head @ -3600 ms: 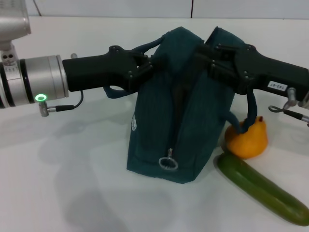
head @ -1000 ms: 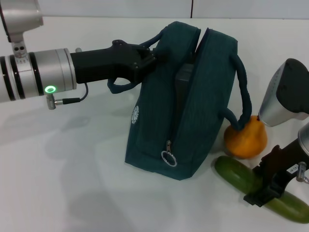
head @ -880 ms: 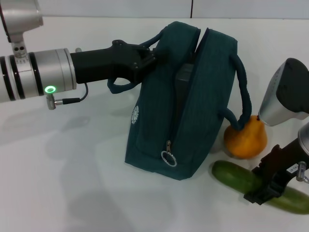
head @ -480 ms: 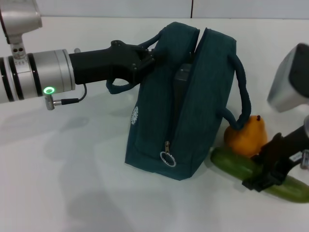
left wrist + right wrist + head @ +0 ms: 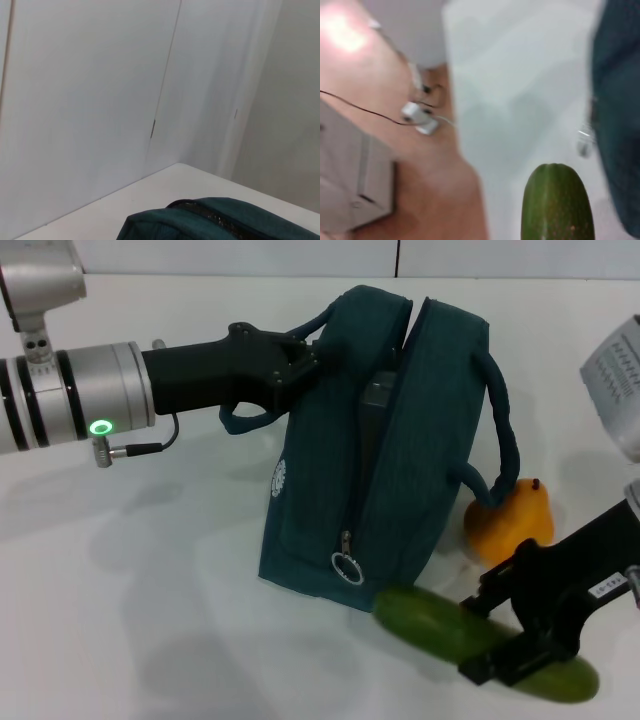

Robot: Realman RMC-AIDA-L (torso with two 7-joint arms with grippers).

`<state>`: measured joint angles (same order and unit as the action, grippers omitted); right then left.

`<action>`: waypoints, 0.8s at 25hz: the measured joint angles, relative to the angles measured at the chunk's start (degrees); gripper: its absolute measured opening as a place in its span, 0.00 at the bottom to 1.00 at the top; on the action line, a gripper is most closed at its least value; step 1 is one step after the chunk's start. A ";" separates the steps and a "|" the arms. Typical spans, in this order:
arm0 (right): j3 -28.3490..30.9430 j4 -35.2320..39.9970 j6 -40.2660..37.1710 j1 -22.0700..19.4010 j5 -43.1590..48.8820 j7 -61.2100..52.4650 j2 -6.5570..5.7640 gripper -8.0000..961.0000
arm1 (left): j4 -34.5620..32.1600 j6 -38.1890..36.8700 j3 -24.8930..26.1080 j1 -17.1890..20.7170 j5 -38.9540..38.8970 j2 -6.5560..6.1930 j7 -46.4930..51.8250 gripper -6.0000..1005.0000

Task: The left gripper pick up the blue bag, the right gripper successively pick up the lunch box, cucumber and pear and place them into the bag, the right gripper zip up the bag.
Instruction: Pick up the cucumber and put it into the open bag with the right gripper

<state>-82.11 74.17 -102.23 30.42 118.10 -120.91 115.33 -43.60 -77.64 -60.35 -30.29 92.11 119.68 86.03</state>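
Green and blurred with motion, the cucumber [image 5: 480, 645] hung clamped across its middle in the right gripper [image 5: 520, 635], whose black fingers were held well apart around it, low at the near right of the white table [image 5: 120, 620]. Its free end pointed left toward the near corner of the blue bag [image 5: 385, 455], close to the ring-shaped zipper pull [image 5: 346, 568]. The bag stood upright at centre with its top seam parted. A dark grey shape showed in the opening, probably the lunch box [image 5: 378, 400], already inside. The left gripper [image 5: 295, 360] reached in from the left, its fingers shut on the bag's upper left edge beside one handle. The pear [image 5: 510, 520] sat on the table just right of the bag, under the other handle's loop.

Risks, as a judgement: the bag's opening looked narrow and the cucumber is about as long as the bag is wide, so a crosswise approach could catch it on the rim or handle and push the bag over. A hold on a smooth, heavy cucumber might also let it swivel or slip.

Compared with half a second earlier, the cucumber had left its spot beside the pear and swung nearer and leftward, carried by the right gripper. The pear, bag and left gripper had kept their places.
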 joint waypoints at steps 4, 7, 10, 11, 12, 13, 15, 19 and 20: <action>3.72 -3.78 -4.18 1.56 -5.16 5.09 0.05 0.66 | 0.00 0.07 -0.02 -0.20 -0.01 0.02 -0.16 0.10; 7.61 -4.28 -4.62 1.06 -7.65 7.98 0.05 0.66 | 0.00 0.28 0.04 -0.26 -0.05 0.03 -0.20 0.10; 11.22 -5.58 -5.66 0.42 -11.27 11.85 0.01 0.67 | 0.00 1.15 0.07 -0.28 -0.07 0.03 -0.19 0.10; 12.32 -6.10 -6.23 0.31 -12.61 12.99 -0.03 0.67 | 0.00 1.43 0.03 -0.27 -0.08 0.03 -0.19 0.10; 13.91 -6.64 -6.74 0.13 -13.80 14.26 -0.03 0.67 | 0.00 1.62 -0.01 -0.25 -0.09 0.03 -0.19 0.10; 15.39 -7.04 -7.05 -0.16 -14.90 15.46 -0.03 0.68 | 0.00 1.79 -0.05 -0.23 -0.09 0.03 -0.19 0.10; 18.70 -7.72 -7.16 -1.26 -17.26 18.10 -0.03 0.68 | 0.00 1.98 -0.12 -0.21 -0.09 0.03 -0.19 0.10; 24.93 -12.77 -8.92 -2.60 -25.10 25.01 -0.14 0.69 | 0.00 2.04 -0.24 -0.06 -0.10 0.03 -0.18 0.10; 26.63 -15.07 -9.13 -2.94 -28.13 27.44 -0.14 0.69 | 0.00 2.04 -0.25 -0.01 -0.10 0.03 -0.18 0.10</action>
<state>-55.47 59.10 -111.36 27.48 89.97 -93.47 115.19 -43.60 -75.59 -60.60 -30.30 92.01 119.71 85.85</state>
